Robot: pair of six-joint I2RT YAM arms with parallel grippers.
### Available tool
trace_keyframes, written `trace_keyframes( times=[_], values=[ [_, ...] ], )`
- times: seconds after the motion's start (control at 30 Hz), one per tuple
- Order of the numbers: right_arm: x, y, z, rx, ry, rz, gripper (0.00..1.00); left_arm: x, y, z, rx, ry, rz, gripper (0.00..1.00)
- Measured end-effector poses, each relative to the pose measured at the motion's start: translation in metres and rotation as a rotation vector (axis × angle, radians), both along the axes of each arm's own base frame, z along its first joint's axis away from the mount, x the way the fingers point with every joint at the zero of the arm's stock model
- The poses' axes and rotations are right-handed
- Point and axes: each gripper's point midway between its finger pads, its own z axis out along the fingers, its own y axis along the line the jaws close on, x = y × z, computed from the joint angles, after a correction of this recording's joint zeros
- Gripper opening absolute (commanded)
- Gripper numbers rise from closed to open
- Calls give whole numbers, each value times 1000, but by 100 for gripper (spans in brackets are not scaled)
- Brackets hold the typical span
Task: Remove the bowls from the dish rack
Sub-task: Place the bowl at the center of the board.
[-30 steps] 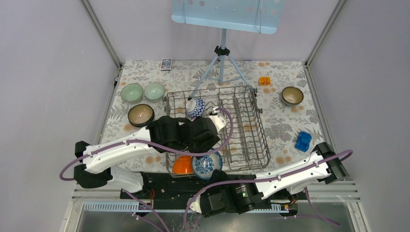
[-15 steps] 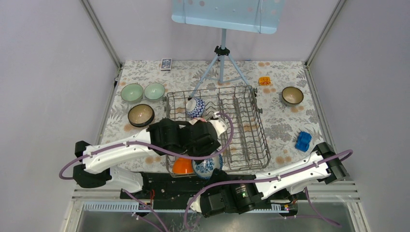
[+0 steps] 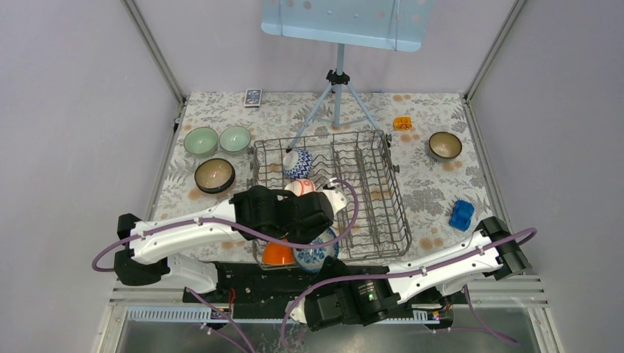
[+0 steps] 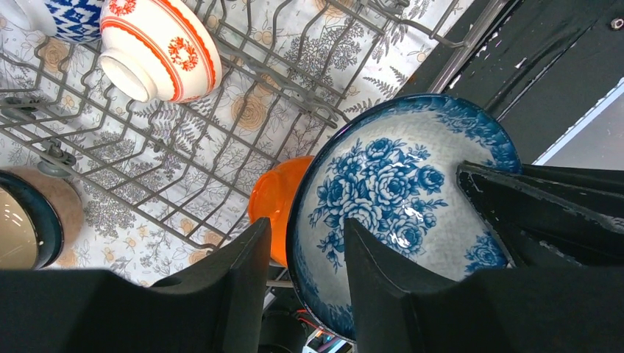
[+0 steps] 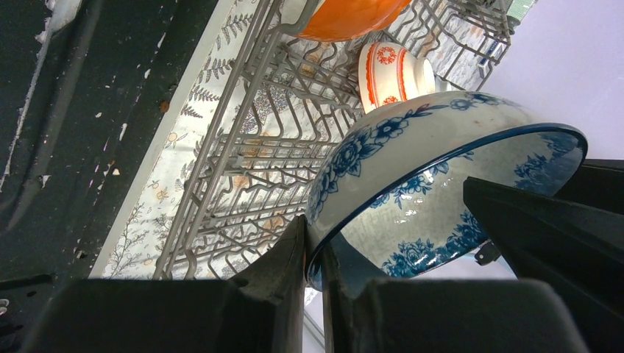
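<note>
- My right end effector (image 5: pixel 314 239) is pinched tight on the rim of the blue flowered bowl (image 4: pixel 383 184) (a firm hold).
- My left end effector (image 4: pixel 305 229) straddles that rim, half-open, not clamped.
- The bowl is held tilted in the air over the near end of the dish rack (image 3: pixel 368 191), beside the orange bowl (image 4: pixel 276 198).

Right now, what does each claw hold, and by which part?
Right claw pinches the blue floral bowl by its rim; left claw straddles that rim, not clamped.

Bowls (image 4: pixel 390 191) glossy glazed ceramic — rack (image 3: pixel 368 198) bare metal wire — tbl cover (image 3: pixel 434 184) matt, printed.
</note>
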Motion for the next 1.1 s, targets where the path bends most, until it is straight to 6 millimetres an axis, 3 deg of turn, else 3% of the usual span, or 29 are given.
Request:
trace_keyframes(
  times=[0.13, 0.3, 0.4, 0.57, 0.67, 0.87, 0.97, 1.1],
  values=[
    [0, 0, 0, 0, 0, 0, 0, 1, -3, 1, -13, -3, 5, 25],
    [-1, 0, -1, -3, 2, 3, 0, 4, -4, 2, -18, -16, 13, 13],
    [-1, -1, -1, -4, 2, 5, 0, 4, -3, 2, -16, -18, 15, 14],
    [-1, -1, -1, -6, 0, 6, 0, 3, -1, -2, -11, -12, 17, 32],
    [-1, 0, 0, -3, -5, 7, 0, 1, -1, -7, -7, 2, 18, 33],
    [0, 0, 1, -4, -13, 7, 0, 0, 0, -10, 0, 4, 24, 16],
    [0, 0, 0, -5, -11, 7, 0, 1, 0, -10, -2, 1, 31, 2],
    [-1, 1, 1, 5, -11, 5, 0, 4, -3, -6, -33, -8, 47, 0]
  ],
)
